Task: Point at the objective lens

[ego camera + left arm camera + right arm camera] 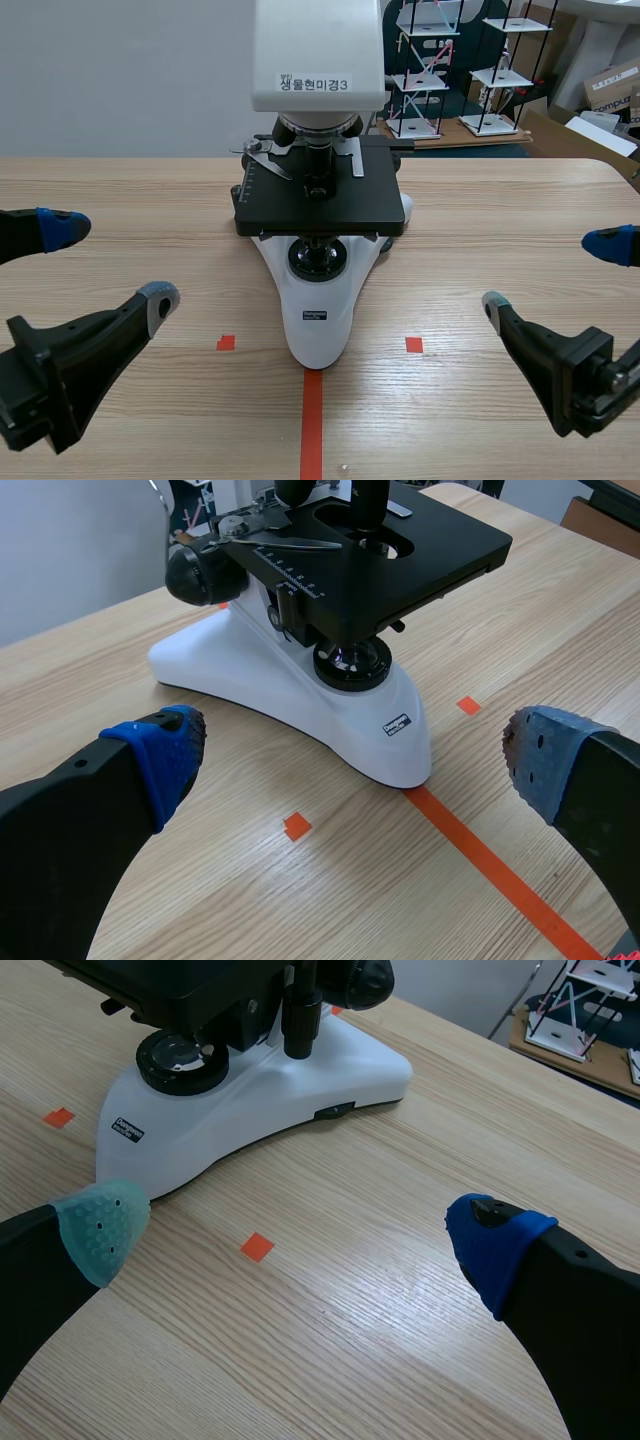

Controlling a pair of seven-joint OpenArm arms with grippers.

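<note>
Microscope [320, 250] stands at the middle of the table [500, 200], midway between its left and right edges, white foot toward the near edge. Objective lens [317, 165] hangs under the white head, directly above the black stage [370, 205]. Left gripper [112, 262] hovers near the left edge, fingers spread wide, holding nothing. Right gripper [549, 274] hovers near the right edge, likewise spread and holding nothing. Both are well apart from the microscope.

Scene camera faces microscope [318, 300] head-on; 2 wrist cameras share its base.
</note>
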